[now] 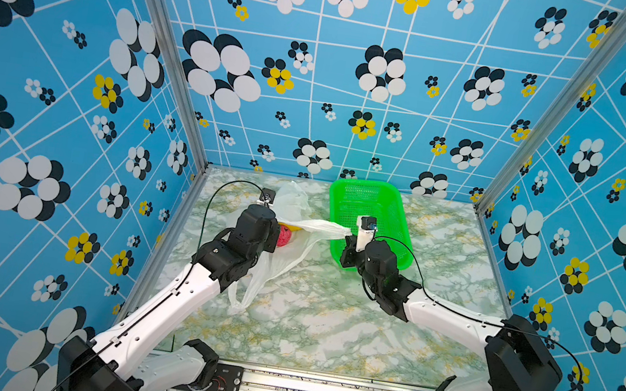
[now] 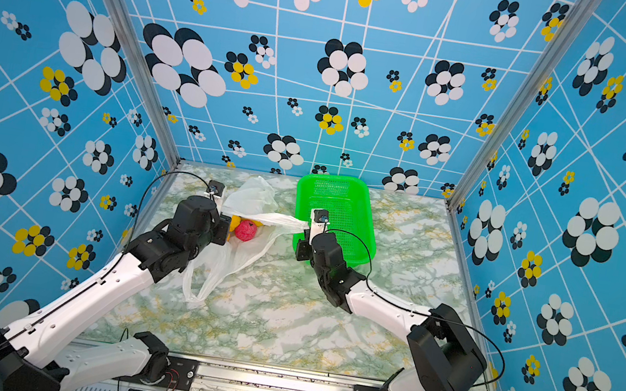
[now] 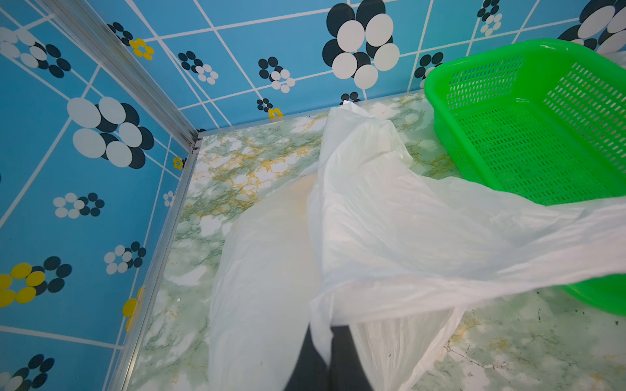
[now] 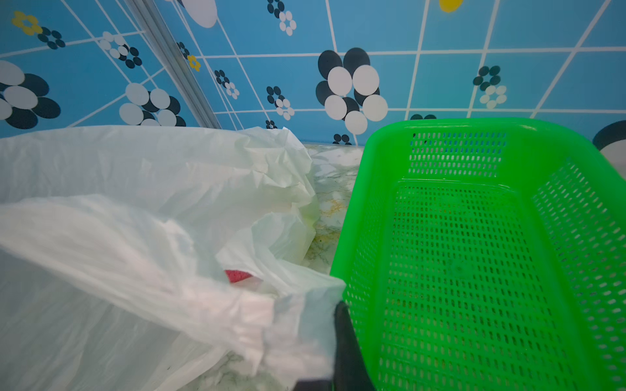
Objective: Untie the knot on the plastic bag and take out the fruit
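The near half of the table lay bare, open to a reach from the front between the left arm and the right arm. Farther back the bag filled the left side. A taut band of its film spanned the gap to the basket, barring a low pass there. The basket's inside stood open from above. A red fruit showed under the band. Walls closed 3 sides.
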Controlling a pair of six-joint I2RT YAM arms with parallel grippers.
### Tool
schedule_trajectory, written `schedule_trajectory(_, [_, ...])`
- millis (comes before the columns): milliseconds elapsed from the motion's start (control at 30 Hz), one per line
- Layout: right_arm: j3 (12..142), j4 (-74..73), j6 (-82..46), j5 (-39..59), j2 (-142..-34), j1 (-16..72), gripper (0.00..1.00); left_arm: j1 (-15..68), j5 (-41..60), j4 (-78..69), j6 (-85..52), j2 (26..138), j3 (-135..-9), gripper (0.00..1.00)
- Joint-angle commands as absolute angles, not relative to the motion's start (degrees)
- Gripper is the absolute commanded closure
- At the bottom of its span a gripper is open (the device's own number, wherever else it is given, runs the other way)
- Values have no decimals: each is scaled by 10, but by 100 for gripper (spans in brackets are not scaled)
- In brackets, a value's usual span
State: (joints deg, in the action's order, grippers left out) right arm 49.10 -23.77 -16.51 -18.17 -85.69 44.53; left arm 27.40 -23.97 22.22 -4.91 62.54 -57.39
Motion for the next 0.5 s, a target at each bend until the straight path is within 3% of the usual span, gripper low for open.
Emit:
schedule_trajectory(0, [488, -106, -199, -214, -803, 440, 100, 270, -265, 214, -45, 623, -568, 100])
schedule_trajectory(133, [479, -74, -176, -267, -771, 436, 100, 270, -265, 212, -48, 620, -566, 100])
schedule_trajectory(300, [551, 9, -182, -255, -833, 432, 98, 269, -202, 174, -61, 590, -545, 100])
schedule_trajectory(467, [577, 12, -186, -231, -871, 417, 66, 269, -146, 149, -76, 568, -534, 100])
